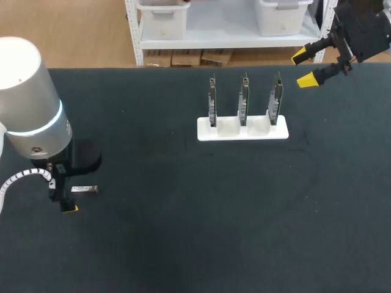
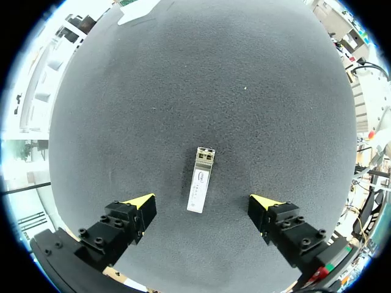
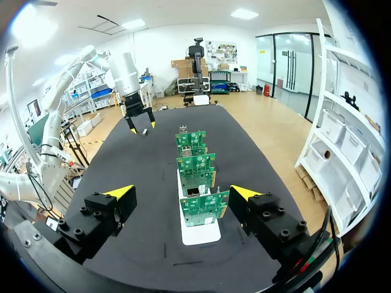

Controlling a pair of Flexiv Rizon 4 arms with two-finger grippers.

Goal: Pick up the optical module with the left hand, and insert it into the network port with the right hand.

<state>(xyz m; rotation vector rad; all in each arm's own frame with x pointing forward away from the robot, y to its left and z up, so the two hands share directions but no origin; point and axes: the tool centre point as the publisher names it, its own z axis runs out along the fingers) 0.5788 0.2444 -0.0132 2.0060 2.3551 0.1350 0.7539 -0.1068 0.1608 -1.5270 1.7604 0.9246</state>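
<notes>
A small silver optical module (image 2: 200, 180) lies flat on the dark table, also seen in the head view (image 1: 84, 190) at the left. My left gripper (image 2: 203, 204) hovers over it, open, its yellow fingertips (image 2: 142, 201) standing apart on either side and not touching it. In the head view that gripper (image 1: 66, 198) is mostly hidden under the arm's grey wrist. A white stand (image 1: 242, 129) holds three upright green circuit boards with network ports (image 3: 192, 193). My right gripper (image 1: 306, 68) hangs open at the far right edge of the table, the boards ahead of it (image 3: 181, 193).
The dark table top (image 1: 195, 207) spreads wide around the stand and the module. My left arm's grey body (image 1: 27, 97) covers the table's left edge.
</notes>
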